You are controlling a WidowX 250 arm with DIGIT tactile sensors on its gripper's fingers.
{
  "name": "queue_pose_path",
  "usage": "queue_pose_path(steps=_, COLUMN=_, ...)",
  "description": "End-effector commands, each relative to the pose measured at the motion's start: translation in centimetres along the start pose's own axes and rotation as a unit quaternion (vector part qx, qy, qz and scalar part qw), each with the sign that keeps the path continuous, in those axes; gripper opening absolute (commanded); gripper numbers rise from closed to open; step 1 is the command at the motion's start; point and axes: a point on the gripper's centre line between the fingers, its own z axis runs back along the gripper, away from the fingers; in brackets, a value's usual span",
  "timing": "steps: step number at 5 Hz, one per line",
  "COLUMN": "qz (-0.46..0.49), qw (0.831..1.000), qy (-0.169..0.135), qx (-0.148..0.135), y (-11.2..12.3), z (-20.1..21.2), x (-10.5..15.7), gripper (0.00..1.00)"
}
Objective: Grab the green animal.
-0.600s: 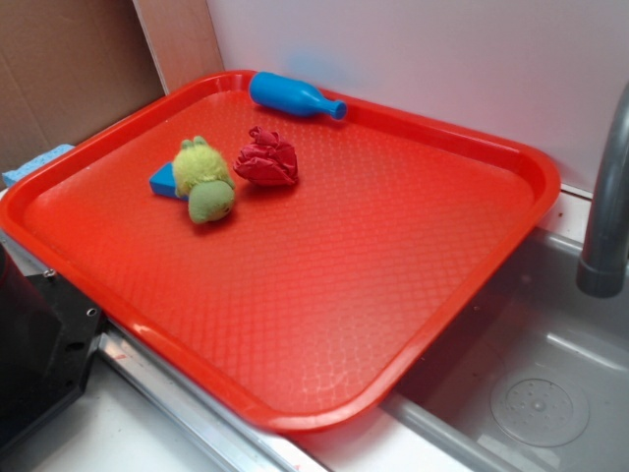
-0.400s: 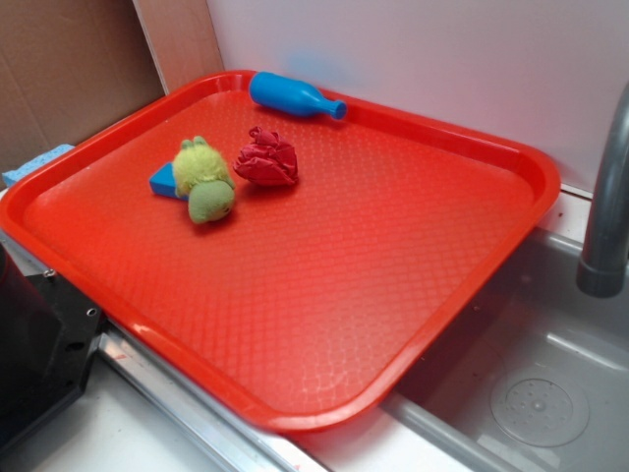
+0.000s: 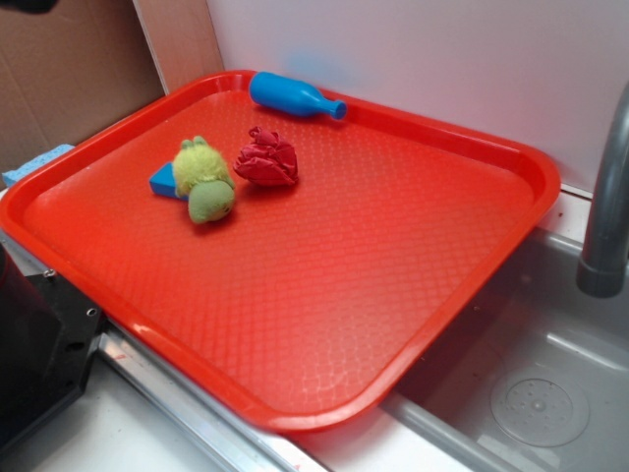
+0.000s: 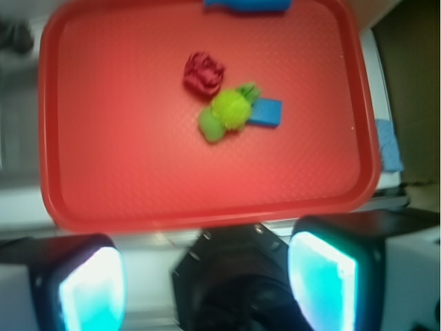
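The green animal (image 3: pixel 203 180), a fuzzy yellow-green plush with an olive head, lies on the far left part of the red tray (image 3: pixel 344 285). It leans against a blue block (image 3: pixel 162 181). In the wrist view the green animal (image 4: pixel 227 114) shows far ahead near the tray's (image 4: pixel 138 158) middle, beside the blue block (image 4: pixel 267 112). My gripper (image 4: pixel 207 286) is high above the tray's near edge, open, with nothing between its cyan pads (image 4: pixel 320 279). In the exterior view only a dark sliver of the arm (image 3: pixel 25 4) shows at the top left corner.
A red lumpy plush (image 3: pixel 266 159) lies just right of the animal. A blue bottle (image 3: pixel 290 96) lies at the tray's back rim. A faucet (image 3: pixel 604 206) and sink (image 3: pixel 541 393) are at the right, and the black robot base (image 3: pixel 34 344) at the left front.
A dark sliver of the arm has come into the exterior view's top left corner. The toys and tray have not moved.
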Motion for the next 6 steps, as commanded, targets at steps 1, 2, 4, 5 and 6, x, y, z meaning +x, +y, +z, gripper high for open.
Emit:
queue_pose_path(steps=1, qz=0.215, qw=0.975, qy=-0.059, qx=-0.019, y=0.5, z=-2.5, x=3.2, gripper=1.00)
queue_pose_path(steps=2, qz=0.261, qw=0.960, qy=-0.095, qx=-0.007, y=0.6, z=-5.4, x=4.4, gripper=1.00)
queue_pose_path(steps=4, qz=0.269, qw=0.954, qy=-0.133, qx=0.020, y=1.2, z=-10.3, x=6.1, gripper=1.00)
queue_pose_path(steps=5, qz=0.279, qw=0.948, qy=-0.148, qx=0.047, y=1.9, z=-12.8, x=6.8, gripper=1.00)
queue_pose_path(steps=6, qz=0.282, qw=0.945, qy=-0.153, qx=0.064, y=2.2, z=-15.2, x=7.5, gripper=1.00)
